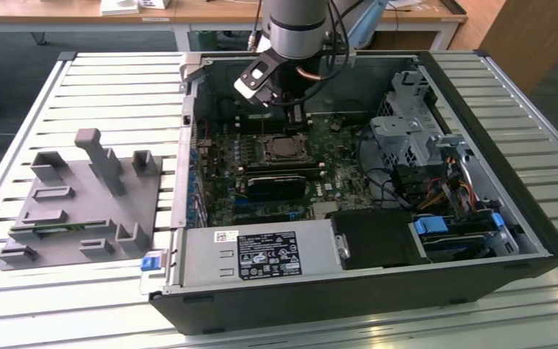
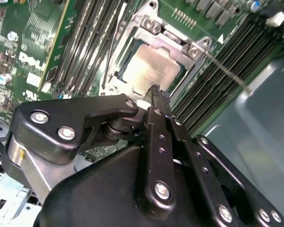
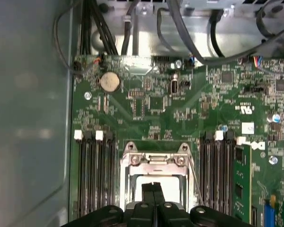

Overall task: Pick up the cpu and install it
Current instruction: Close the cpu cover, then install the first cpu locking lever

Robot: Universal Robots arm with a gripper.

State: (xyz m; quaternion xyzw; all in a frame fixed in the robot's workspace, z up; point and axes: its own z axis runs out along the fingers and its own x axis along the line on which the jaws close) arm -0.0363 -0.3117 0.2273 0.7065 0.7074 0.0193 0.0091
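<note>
The cpu (image 1: 281,149) lies flat in its socket on the green motherboard (image 1: 230,196) inside the open computer case. Its pale silver top (image 2: 151,68) shows inside the metal socket frame (image 2: 154,26), and a thin wire lever (image 2: 227,71) sticks out beside the frame. My gripper (image 1: 296,120) hangs just above the cpu's edge with its two black fingers pressed together and nothing between them. In both wrist views the joined fingertips (image 2: 156,91) stand over the cpu (image 3: 169,185); the gripper (image 3: 154,186) covers part of it.
Black memory slots (image 3: 97,175) flank the socket, and a green memory stick (image 3: 240,179) stands in one of them. A black module (image 1: 279,182), the power supply (image 1: 259,254) and a drive cage (image 1: 405,131) crowd the case. A grey fixture tray (image 1: 75,203) lies on the slatted table at the exterior view's left.
</note>
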